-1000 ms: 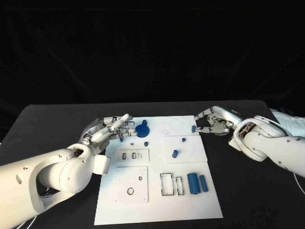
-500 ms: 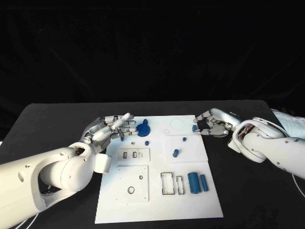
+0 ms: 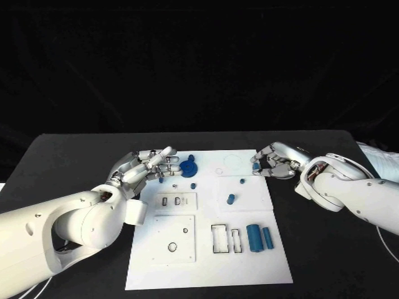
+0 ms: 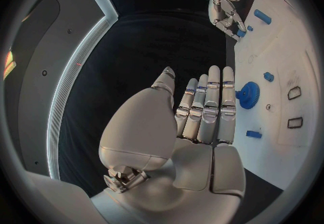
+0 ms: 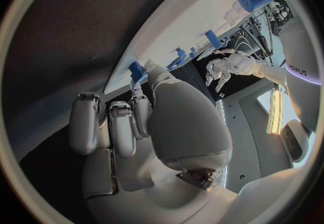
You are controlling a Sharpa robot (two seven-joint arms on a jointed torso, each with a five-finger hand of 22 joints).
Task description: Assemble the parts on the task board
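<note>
The task board (image 3: 209, 249) is a flat white plate with small holes and slots. One round blue gear (image 3: 189, 167) stands just beside the left hand's (image 3: 146, 169) fingertips. Two blue tubes (image 3: 259, 238) lie side by side, well apart from both hands. The left hand is flat, fingers straight and holding nothing. The right hand (image 3: 273, 161) curls its fingers around a small blue piece (image 3: 255, 166) at the board's far edge.

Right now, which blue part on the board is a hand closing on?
The small blue part at the board's far right edge, which the right hand is closing on; the others lie free.
</note>
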